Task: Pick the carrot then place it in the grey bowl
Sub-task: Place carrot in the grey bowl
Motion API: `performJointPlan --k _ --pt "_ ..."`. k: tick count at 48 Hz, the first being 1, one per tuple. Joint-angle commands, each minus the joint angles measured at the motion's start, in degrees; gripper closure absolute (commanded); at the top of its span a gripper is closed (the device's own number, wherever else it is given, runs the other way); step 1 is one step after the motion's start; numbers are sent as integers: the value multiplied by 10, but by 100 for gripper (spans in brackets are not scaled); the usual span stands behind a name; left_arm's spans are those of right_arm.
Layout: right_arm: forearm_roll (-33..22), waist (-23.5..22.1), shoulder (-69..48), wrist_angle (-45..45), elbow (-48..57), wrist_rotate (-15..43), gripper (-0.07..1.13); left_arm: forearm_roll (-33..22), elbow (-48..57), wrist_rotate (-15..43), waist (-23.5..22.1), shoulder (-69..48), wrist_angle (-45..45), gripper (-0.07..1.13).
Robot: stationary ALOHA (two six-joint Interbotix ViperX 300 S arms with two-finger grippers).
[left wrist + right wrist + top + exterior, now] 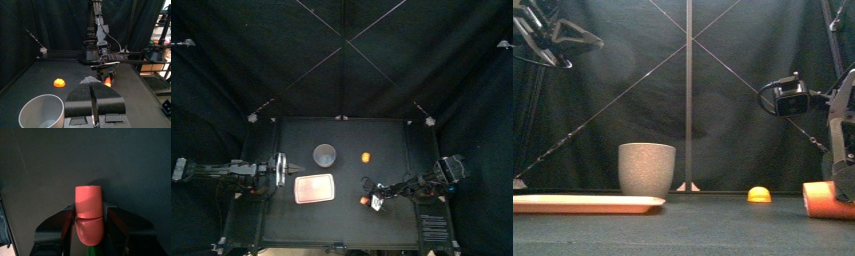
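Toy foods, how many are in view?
2: the carrot held by the right gripper, front right; a small orange toy just right of the grey cup.

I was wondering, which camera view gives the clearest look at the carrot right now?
The right wrist view: the carrot lies large and central between the jaws of the right gripper. The front view shows its orange end at the right edge; the top and left wrist views show only a small orange spot.

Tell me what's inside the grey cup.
Nothing shows in the grey cup; from above it looks bare. The left wrist view's angle hides part of its floor. The carrot is in the right gripper.
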Motion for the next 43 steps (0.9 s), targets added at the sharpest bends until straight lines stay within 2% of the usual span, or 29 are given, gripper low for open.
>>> performJointPlan --k 1,8,12,29,43 --pt "-1 2 -1 -2 -14 -1 49 2 -9 1 1 0 -4 109" --pt "-11 -8 -1 -3 -30 -7 66 2 -9 1 1 0 -4 109" --pt "-29 -29 -5 -3 -43 -10 70 2 -9 1 0 0 -4 109" --pt "-186 -164 -30 3 -165 -4 70 5 -10 2 1 0 -3 109" --pt "-269 -252 3 4 -284 -4 70 5 -10 4 4 0 -4 109"
